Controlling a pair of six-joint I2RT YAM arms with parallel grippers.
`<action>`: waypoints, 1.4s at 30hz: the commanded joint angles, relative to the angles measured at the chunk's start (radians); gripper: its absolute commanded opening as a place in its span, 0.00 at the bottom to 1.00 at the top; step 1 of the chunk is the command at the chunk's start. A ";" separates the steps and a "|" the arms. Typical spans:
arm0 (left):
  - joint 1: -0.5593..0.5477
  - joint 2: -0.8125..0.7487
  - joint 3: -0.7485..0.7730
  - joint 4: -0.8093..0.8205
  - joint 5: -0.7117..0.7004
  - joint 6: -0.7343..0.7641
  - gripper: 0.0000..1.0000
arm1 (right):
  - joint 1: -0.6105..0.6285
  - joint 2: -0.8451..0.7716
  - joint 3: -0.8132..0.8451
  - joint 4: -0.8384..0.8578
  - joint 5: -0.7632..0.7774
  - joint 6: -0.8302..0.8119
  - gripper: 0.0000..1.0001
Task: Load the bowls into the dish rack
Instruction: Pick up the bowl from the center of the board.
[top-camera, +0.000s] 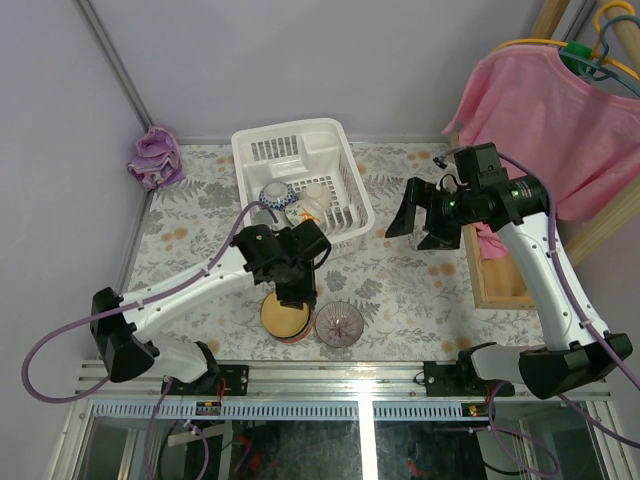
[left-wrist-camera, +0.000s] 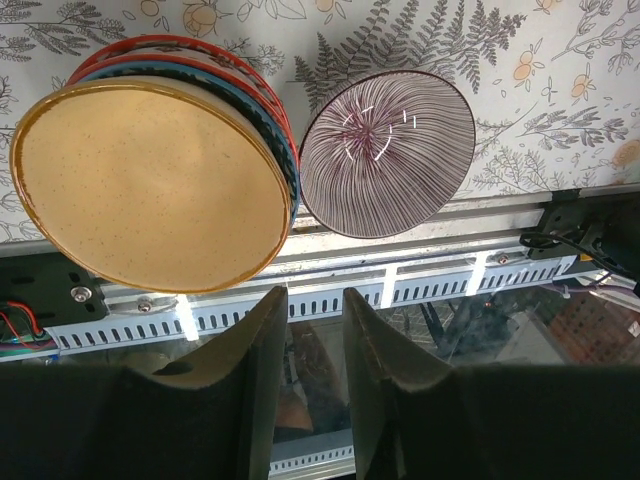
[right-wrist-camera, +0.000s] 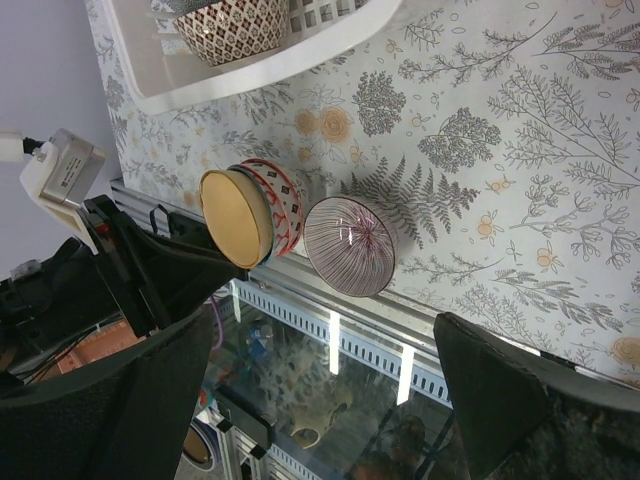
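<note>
Bowls (top-camera: 285, 315) stood stacked at the near edge of the flower-printed table (top-camera: 400, 300). The top one was glazed a speckled mustard yellow inside, with red and blue rims showing beneath it. Just beside the stack on its right sat a striped bowl (left-wrist-camera: 385, 155), round and glossy, with fine purple lines fanning out from its centre. The left arm reached in low from the near left corner and bent down over the stack. The left gripper (left-wrist-camera: 315, 295) had its dark fingers drawn to a narrow gap, and I could see nothing between them. Farther back, the right arm was lifted above the cloth with the right gripper (right-wrist-camera: 327, 325) spread wide and empty. Beyond both stood the dish rack (top-camera: 300, 140), white slotted plastic. It already held a blue-and-white bowl (top-camera: 275, 193) and a flowered bowl (top-camera: 312, 205).
</note>
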 joint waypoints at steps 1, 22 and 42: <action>-0.004 0.010 -0.007 0.037 -0.001 0.027 0.27 | -0.005 -0.038 -0.018 -0.038 -0.048 -0.023 0.99; -0.132 0.180 0.228 0.059 0.002 0.138 0.48 | -0.005 -0.073 -0.022 -0.062 -0.036 -0.026 0.99; -0.217 0.483 0.179 0.243 0.121 0.404 0.64 | -0.008 -0.159 0.053 -0.120 0.073 -0.041 0.99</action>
